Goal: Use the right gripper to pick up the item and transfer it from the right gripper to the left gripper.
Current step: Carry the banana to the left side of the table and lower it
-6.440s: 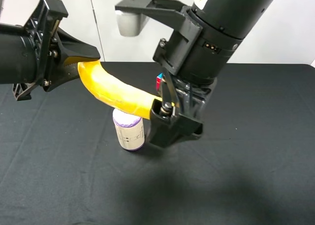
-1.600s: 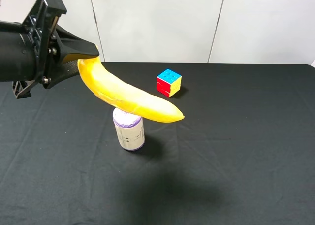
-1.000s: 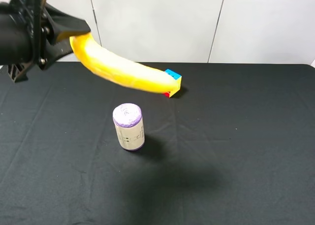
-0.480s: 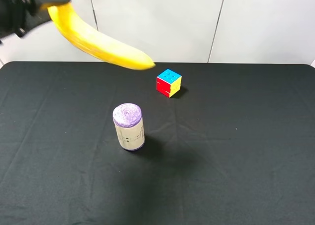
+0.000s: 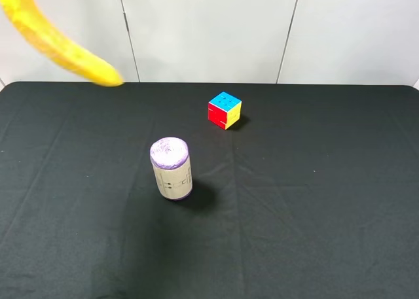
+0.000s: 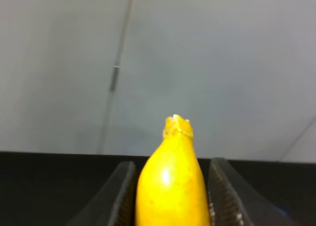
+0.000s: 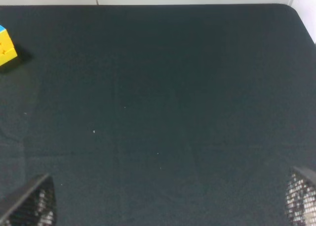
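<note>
Plain yellow banana (image 5: 54, 44), purple-topped cream can (image 5: 171, 171), red, blue and yellow cube (image 5: 224, 109), black table (image 5: 314, 201).

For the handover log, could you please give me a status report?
Left gripper shut on banana, held high. Right gripper open, empty. Can, cube well clear.

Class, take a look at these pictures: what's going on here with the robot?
The left gripper holds the banana between its fingers, lifted high at the far left edge of the high view, above the black table. The right gripper is open and empty over bare cloth. The purple-topped can stands upright, and the puzzle cube sits beyond it, neither one touched. The handover to the left side looks done.
</note>
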You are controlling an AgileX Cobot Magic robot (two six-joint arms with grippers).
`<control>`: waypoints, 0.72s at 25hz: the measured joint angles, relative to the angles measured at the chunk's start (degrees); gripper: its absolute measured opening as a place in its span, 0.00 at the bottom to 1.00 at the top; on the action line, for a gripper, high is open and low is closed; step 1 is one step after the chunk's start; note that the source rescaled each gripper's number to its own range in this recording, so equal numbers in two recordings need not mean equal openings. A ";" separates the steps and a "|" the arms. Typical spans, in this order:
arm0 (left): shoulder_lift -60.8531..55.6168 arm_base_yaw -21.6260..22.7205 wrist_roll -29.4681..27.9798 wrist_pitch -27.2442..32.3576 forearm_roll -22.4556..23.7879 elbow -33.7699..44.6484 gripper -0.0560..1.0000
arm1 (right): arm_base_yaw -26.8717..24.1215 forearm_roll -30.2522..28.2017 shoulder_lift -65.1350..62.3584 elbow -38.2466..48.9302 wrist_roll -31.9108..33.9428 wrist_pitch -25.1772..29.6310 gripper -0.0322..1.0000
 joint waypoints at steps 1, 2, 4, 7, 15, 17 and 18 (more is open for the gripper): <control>0.44 0.86 2.10 0.54 0.00 -0.04 0.05 | 0.00 0.00 0.00 0.00 0.00 0.00 1.00; 1.13 1.88 4.77 1.45 0.00 -0.06 0.05 | 0.00 0.00 0.00 0.00 0.00 0.00 1.00; 3.22 2.62 8.08 1.45 0.05 -0.06 0.05 | 0.00 0.00 0.00 0.00 0.00 0.00 1.00; 7.47 2.95 13.06 2.26 0.20 -0.19 0.05 | 0.00 0.00 0.00 0.00 0.00 0.00 1.00; 18.01 2.99 23.72 2.29 0.25 -3.66 0.05 | 0.00 0.00 0.00 0.00 0.00 0.00 1.00; 20.07 2.99 26.37 2.29 0.39 -3.92 0.05 | 0.00 0.00 0.00 0.00 0.00 0.00 1.00; 21.00 2.99 27.44 2.29 0.38 -3.92 0.05 | 0.00 0.00 0.00 0.00 0.00 0.00 1.00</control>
